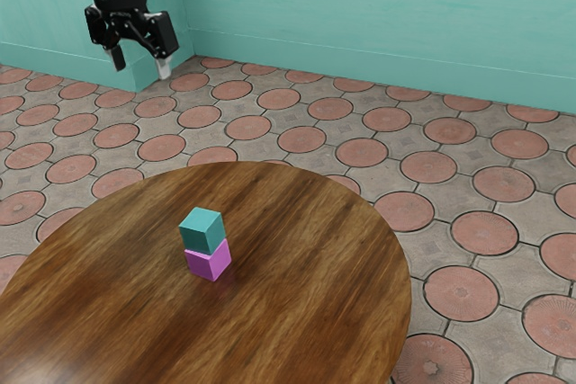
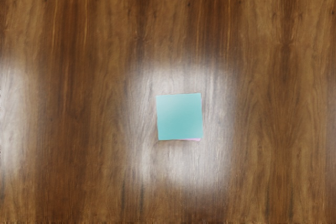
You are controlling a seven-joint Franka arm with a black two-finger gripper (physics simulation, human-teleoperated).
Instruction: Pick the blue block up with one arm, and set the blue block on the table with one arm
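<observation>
Exterior view; hand — open, pointing down; well above the blue block

Glossy, streaky wood table

Blue block, pink sliver along one edge, wooden table around.

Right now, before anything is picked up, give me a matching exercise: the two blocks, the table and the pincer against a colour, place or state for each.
1. Blue block
2. Purple-pink block
3. Table
4. Pincer

A. Brown, wood-grained
B. On top of the stack
C. Open, nothing between its fingers
D. At the bottom of the stack

Pairs: 1-B, 2-D, 3-A, 4-C
</observation>
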